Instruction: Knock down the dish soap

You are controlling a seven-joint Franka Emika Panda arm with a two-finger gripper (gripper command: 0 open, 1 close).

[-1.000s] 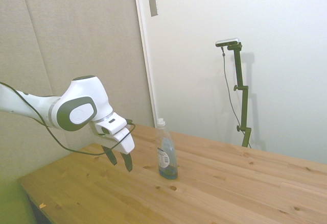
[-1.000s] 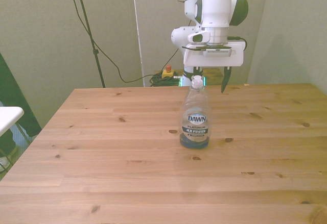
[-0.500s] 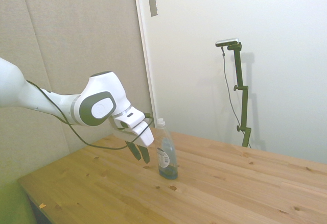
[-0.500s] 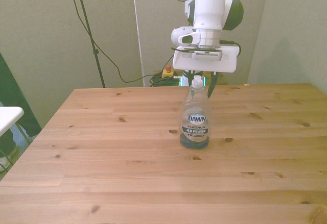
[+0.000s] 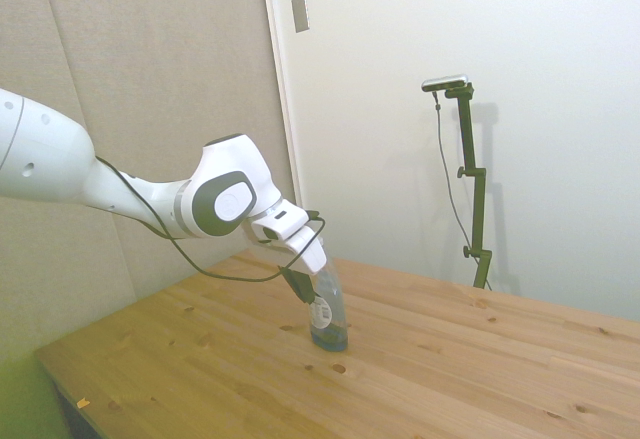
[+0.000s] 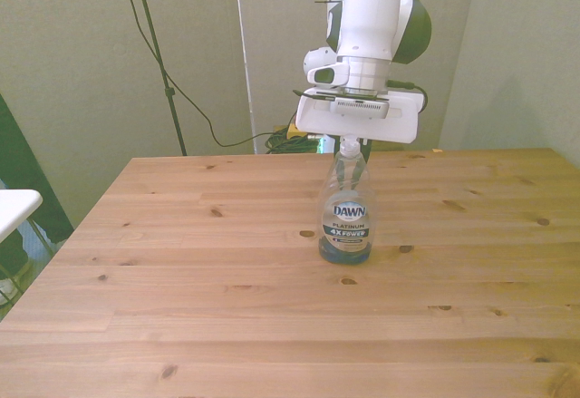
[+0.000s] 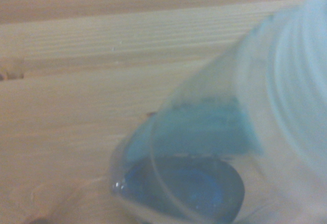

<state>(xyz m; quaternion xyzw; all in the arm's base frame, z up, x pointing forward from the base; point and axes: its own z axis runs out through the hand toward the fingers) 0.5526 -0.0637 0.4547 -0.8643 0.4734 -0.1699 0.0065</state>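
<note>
The dish soap is a slim clear bottle with a white cap, a pale label and blue liquid at the bottom. It stands on the wooden table near the middle. In the side view my gripper is open and pressed against the upper part of the dish soap, hiding the cap. In the front view the white hand hovers right over the cap, with the fingers behind the bottle's neck. The wrist view looks down along the dish soap, blurred and very close.
Bare wooden boards surround the bottle on all sides. A white object pokes in beyond the table at the front view's left edge. Cables and a yellow box with a red button lie on the floor behind the table's far edge.
The arm has swung forward across the table, from well short of the bottle up to its neck. The bottle still stands where it was.
</note>
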